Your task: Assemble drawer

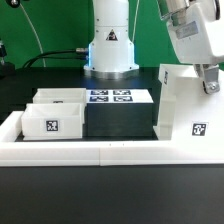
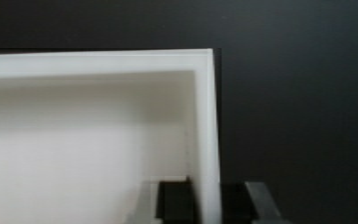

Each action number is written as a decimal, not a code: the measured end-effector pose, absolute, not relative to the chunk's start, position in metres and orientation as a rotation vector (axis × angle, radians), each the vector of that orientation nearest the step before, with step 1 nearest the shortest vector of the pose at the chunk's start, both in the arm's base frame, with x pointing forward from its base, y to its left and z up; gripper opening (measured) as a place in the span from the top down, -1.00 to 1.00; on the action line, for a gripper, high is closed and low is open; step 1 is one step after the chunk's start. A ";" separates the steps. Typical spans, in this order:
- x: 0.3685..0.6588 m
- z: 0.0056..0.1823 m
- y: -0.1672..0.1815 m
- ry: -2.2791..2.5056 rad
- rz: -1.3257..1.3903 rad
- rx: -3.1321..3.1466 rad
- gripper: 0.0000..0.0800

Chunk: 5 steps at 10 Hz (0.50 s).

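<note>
Right, your gripper (image 2: 215, 206) stands astride the top edge of one side wall of the box shell (image 1: 185, 108). Its fingers (image 2: 258, 203) are nearly shut: they are stopped by the wall between them, so it is clamped. Directly under the hand you see the shell's white inside and one corner. The shell stands upright on the black table (image 1: 118, 125), just beside the white rail (image 1: 100, 150). Well apart from the hand lies the marker board (image 1: 110, 97). Beyond it the front tray (image 1: 52, 120) and the rear tray (image 1: 60, 97) sit together, open tops up. Farthest off stands the arm's base (image 1: 110, 50).
</note>
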State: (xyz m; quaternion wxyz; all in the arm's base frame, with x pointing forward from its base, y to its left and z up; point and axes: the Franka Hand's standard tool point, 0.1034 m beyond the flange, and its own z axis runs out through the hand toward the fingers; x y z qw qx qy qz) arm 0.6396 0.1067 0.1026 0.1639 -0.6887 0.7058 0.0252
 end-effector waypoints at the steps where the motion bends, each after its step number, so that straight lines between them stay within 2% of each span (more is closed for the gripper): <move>1: 0.640 0.103 0.107 2.010 0.071 -1.965 0.88; 2: 0.639 0.103 0.107 2.006 0.071 -1.970 0.48; 3: 0.639 0.102 0.107 2.002 0.070 -1.974 0.48; 5: 0.640 0.103 0.108 1.998 0.067 -1.976 -0.24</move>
